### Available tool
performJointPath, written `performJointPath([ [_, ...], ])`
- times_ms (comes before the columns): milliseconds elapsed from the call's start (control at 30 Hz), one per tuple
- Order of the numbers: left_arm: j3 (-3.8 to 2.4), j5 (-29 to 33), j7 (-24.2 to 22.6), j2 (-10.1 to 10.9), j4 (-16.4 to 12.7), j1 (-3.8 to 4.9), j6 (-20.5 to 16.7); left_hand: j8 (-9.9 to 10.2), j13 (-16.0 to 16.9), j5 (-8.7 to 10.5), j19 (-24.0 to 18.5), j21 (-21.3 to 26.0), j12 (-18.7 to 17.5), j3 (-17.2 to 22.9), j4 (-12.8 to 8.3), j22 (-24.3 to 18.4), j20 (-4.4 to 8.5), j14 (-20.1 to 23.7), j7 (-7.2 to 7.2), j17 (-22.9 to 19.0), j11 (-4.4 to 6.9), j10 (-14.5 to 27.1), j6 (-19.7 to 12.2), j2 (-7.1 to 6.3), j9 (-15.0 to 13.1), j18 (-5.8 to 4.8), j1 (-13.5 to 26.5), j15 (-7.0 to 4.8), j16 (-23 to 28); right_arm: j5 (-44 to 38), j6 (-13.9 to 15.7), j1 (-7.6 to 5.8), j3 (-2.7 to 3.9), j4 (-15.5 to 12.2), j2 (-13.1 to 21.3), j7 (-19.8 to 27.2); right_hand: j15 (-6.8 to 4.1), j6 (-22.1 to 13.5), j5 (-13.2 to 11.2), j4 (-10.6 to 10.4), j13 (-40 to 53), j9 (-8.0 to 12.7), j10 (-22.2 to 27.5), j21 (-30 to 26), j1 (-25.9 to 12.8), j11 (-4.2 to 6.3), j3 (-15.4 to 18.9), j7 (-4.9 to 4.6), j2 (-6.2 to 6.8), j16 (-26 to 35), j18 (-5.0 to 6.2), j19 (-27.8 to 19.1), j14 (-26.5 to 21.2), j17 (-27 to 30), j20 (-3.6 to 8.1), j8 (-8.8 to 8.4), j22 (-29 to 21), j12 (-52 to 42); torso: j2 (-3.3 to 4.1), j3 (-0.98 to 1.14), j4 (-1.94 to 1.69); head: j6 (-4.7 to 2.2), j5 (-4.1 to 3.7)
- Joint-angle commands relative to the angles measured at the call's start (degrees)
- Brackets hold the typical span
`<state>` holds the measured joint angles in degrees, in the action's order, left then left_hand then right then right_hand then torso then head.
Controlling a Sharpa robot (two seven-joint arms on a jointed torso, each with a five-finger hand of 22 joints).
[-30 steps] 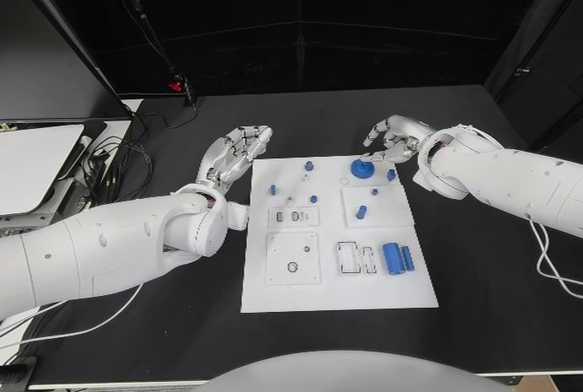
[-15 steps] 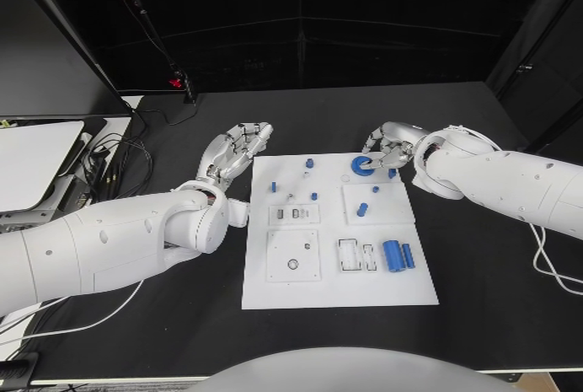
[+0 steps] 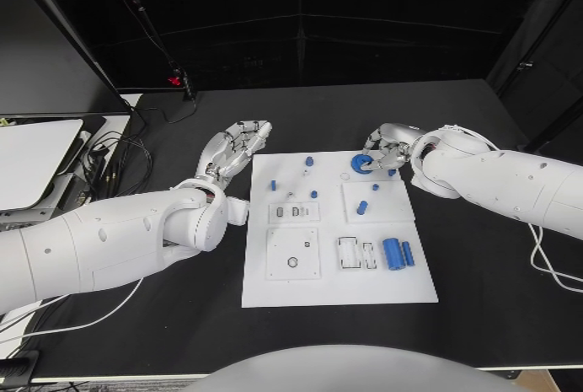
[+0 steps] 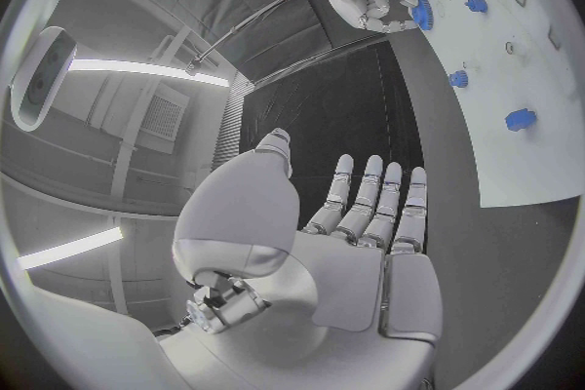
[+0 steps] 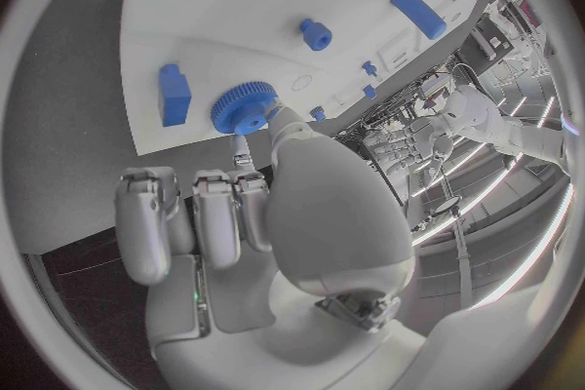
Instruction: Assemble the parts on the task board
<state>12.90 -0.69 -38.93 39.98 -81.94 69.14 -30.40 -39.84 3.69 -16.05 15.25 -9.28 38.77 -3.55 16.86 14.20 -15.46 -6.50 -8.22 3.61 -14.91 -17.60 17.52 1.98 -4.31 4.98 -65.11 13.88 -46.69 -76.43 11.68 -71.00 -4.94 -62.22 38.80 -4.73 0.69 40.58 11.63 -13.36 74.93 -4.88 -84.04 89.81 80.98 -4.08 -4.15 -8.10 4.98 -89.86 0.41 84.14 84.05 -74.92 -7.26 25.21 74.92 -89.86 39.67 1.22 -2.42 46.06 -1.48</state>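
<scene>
Leftmost, the left hand (image 3: 234, 152) hovers over the black worktop (image 3: 486, 265) just beside the task board's (image 3: 334, 287) far left corner, fingers straight and apart, holding nothing. Small blue parts (image 3: 398, 255) lie scattered on the board. At its far right, the right hand (image 3: 387, 147) touches the blue gear (image 3: 362, 163); the right wrist view shows a fingertip (image 5: 271, 112) against the gear's toothed rim, other fingers curled.

Blue gear (image 3: 361, 163) partly covered by right robot hand (image 3: 387, 147) in head view; contact between fingers and gear not clear. In right wrist view, thumb hides near side of gear (image 5: 244, 107). Task board (image 4: 536, 68) cut off by circle rim in left wrist view. Small blue parts (image 3: 312, 195) on board too small to tell shape.
</scene>
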Motion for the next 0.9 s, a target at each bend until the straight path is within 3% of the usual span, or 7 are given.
performJointPath([
  [33, -0.07, -0.37, -18.94, -0.06, 0.0, 0.09, 0.86, -0.16, 0.01, -0.24, -0.06, -0.23, 0.2, -0.33, -0.13, 0.07, -0.4, -0.02, -8.73, 0.09, -0.12, -0.32, 0.42, 0.25, 0.1, 0.62, -0.18, 0.44, -0.39, -1.13, -0.38, -0.04, 0.02, -0.04, -0.13, -2.13, 0.03, 0.26, -0.07, 0.13, 15.07, 0.28, -5.96, 0.19, 0.49, -0.28, -0.43, -0.04, -0.19, -0.14, -0.41, 5.86, 5.95, -15.08, 0.25, -0.79, 15.08, -0.14, -0.04, -0.01, 0.09, 0.09, 0.19],
  [433, -0.06, -0.37, -18.84, -0.08, 0.0, 0.09, 1.14, -0.14, 0.01, -0.26, -0.13, -0.2, 0.2, -0.35, -0.11, 0.02, -0.41, -0.02, -8.74, 0.09, -0.12, -0.31, 0.4, 0.3, 0.12, 0.61, -0.18, 0.45, -0.39, -1.71, -0.37, 0.11, 0.03, -0.23, -0.32, -3.34, 0.17, 1.11, 0.18, 0.63, 15.07, 0.65, -5.96, 0.19, 0.74, -0.26, -1.09, 0.03, -0.54, -0.14, -0.41, 5.86, 5.95, -15.08, 0.09, -1.76, 15.08, -0.14, 0.0, 0.02, -0.02, 0.09, 0.15],
  [733, -0.06, -0.37, -18.83, -0.22, 0.0, 0.09, 1.08, -0.13, 0.01, -0.29, -0.15, -0.21, 0.19, -0.38, -0.09, 0.03, -0.43, -0.01, -8.74, 0.09, -0.13, -0.28, 0.37, 0.38, 0.15, 0.6, -0.18, 0.47, -0.39, -1.76, -1.49, 0.24, 0.03, -0.08, -0.6, -3.89, -0.24, 6.75, 0.11, 1.14, 15.07, 0.87, -5.96, 0.19, 0.57, 0.57, -2.12, 0.94, -0.96, -0.14, -0.41, 5.86, 5.95, -15.08, 0.4, -3.5, 15.08, -0.14, 0.01, 0.01, 0.04, 0.25, 0.27],
  [900, -0.06, -0.37, -18.76, -0.24, 0.0, 0.09, 1.05, -0.12, 0.01, -0.33, -0.21, -0.21, 0.2, -0.4, -0.09, 0.02, -0.46, -0.01, -8.74, 0.08, -0.15, -0.25, 0.33, 0.57, 0.19, 0.59, -0.21, 0.51, -0.4, -2.21, -2.15, 0.46, 0.03, -0.41, -0.66, -4.74, -0.42, 11.31, 0.07, 1.64, 15.07, 0.95, -5.96, 0.19, 0.93, 0.81, -3.37, 1.17, -2.21, -0.14, -0.41, 5.86, 5.95, -15.08, 0.63, -5.09, 15.08, -0.14, 0.0, 0.05, -0.03, 0.41, 0.3],
])
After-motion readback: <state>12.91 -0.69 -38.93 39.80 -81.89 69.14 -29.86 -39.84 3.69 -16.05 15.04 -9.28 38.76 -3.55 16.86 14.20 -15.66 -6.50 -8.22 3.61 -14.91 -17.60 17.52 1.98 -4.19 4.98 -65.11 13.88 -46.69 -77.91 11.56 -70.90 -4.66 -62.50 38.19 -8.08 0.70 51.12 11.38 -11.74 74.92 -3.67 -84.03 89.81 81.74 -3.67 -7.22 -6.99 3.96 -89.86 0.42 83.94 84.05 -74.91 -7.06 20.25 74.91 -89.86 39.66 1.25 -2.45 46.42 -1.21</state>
